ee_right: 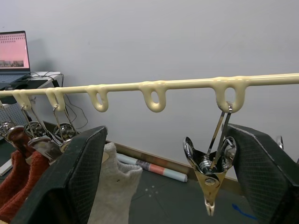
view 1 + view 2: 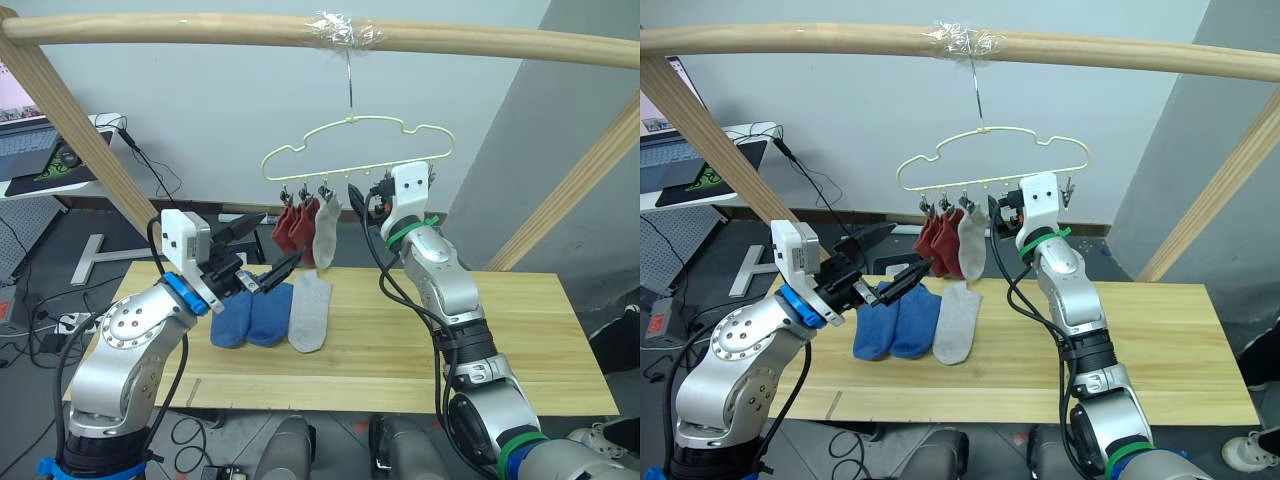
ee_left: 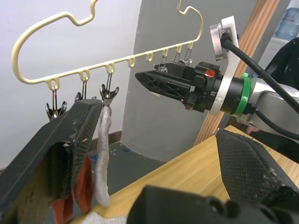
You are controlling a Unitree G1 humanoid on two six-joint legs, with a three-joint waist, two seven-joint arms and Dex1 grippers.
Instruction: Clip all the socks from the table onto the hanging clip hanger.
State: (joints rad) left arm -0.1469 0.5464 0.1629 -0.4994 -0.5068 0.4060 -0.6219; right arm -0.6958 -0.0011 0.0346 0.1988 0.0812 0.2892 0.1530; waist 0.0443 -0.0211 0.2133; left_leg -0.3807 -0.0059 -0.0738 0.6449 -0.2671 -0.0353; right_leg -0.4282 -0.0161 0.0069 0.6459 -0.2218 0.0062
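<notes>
We see two rust socks (image 2: 294, 226) and one grey sock (image 2: 326, 236) clipped on the hanger (image 2: 357, 150); two blue (image 2: 251, 313) and one grey (image 2: 309, 311) lie on our desk (image 2: 520, 340). Both claws, left (image 2: 258, 251) and right (image 1: 163, 182), gape empty (right's beside a free clip (image 1: 209, 161)).

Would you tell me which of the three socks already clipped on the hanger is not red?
The light grey sock, hanging rightmost of the three, next to the two rust red socks and nearest the right gripper.

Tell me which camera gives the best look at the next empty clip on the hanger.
The right wrist view: the empty clip hangs large between the open right hand. The left wrist view shows it small behind that hand. Both eye views show the clip hanger, with the clips tiny.
</notes>
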